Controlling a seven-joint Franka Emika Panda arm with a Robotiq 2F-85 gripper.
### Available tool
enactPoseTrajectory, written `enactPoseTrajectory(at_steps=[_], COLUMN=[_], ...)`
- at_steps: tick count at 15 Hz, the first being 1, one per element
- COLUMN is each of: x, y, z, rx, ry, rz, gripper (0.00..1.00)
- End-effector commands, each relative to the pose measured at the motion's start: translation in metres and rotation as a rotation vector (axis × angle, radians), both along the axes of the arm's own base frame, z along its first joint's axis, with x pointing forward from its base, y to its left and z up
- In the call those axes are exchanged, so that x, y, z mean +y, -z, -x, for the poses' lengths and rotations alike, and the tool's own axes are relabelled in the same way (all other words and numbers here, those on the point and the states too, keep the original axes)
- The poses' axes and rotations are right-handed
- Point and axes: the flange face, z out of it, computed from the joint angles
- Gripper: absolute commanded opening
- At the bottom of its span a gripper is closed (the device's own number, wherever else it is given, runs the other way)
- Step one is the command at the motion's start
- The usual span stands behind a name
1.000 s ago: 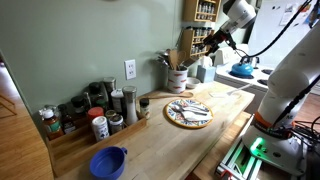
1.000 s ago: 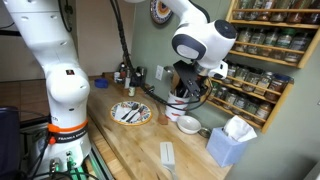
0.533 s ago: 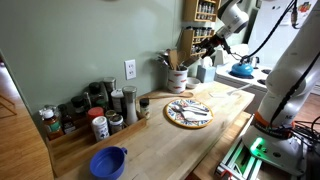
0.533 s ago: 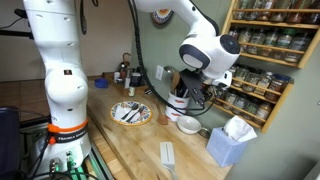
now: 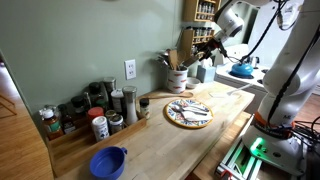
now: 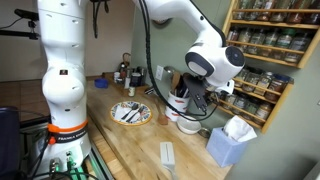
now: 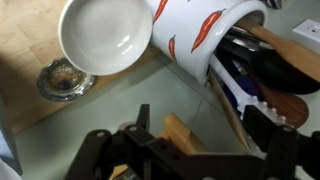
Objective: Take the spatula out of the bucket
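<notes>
The bucket is a whitish crock with red pepper marks (image 7: 200, 40), full of wooden and dark utensils (image 7: 265, 70). It stands by the wall in both exterior views (image 5: 177, 79) (image 6: 178, 101). My gripper (image 7: 200, 125) hangs close beside the crock's utensils, also in both exterior views (image 5: 206, 46) (image 6: 190, 97). Its jaws stand wide apart. The light wood seen between them is the end of the spice shelf on the wall behind.
A white bowl (image 7: 105, 35) (image 6: 188, 124) and a small glass dish (image 7: 60, 78) sit beside the crock. A round plate with cutlery (image 5: 188, 112) (image 6: 130, 112), a blue cup (image 5: 108, 162), spice jars (image 5: 95, 110), a blue tissue box (image 6: 232, 140) and spice shelves (image 6: 270, 50) are around.
The arm has shifted a little, bringing the gripper slightly closer to the crock's utensils. The crock and the other things have not moved.
</notes>
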Motion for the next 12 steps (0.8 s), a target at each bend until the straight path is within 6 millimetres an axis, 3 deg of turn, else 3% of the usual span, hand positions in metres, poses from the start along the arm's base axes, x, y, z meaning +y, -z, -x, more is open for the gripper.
enactPoseTrajectory(at_steps=[1,2,3,4,5,8,12], x=[-0.003,-0.002,-0.001,0.000,0.000,0.000,-0.006], y=[0.006,0.007,0.007,0.008,0.009,0.011,0.012], z=[-0.009,-0.012,-0.014,-0.015,-0.017,-0.020,-0.019], rx=[0.003,0.005,0.007,0.010,0.013,0.020,0.019], ry=[-0.018,-0.024,-0.029,-0.034,-0.038,-0.048,-0.047], rz=[-0.048,-0.058,-0.069,-0.080,-0.087,-0.122,-0.156], gripper=[0.80,0.66,0.61,0.62,0.54,0.42,0.38])
